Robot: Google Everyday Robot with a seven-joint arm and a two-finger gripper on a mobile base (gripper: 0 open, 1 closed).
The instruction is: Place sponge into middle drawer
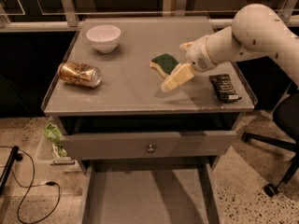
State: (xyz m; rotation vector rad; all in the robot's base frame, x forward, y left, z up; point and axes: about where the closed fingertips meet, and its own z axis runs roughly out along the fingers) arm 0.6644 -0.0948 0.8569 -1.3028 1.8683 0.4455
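Note:
The sponge [164, 62], dark green over pale yellow, lies flat on the grey table top, right of centre. My gripper [174, 67] is just to the right of it, low over the table, open and holding nothing. One cream finger [177, 77] reaches past the sponge's near right edge, and the other finger [187, 45] is behind it. The middle drawer [145, 197] is pulled out below the table front, and its flat grey floor is bare.
A white bowl [103, 37] stands at the back left. A gold can [79, 74] lies on its side at the left. A black snack bar wrapper [224, 87] lies at the right edge. The top drawer with a round knob [150, 148] is slightly open.

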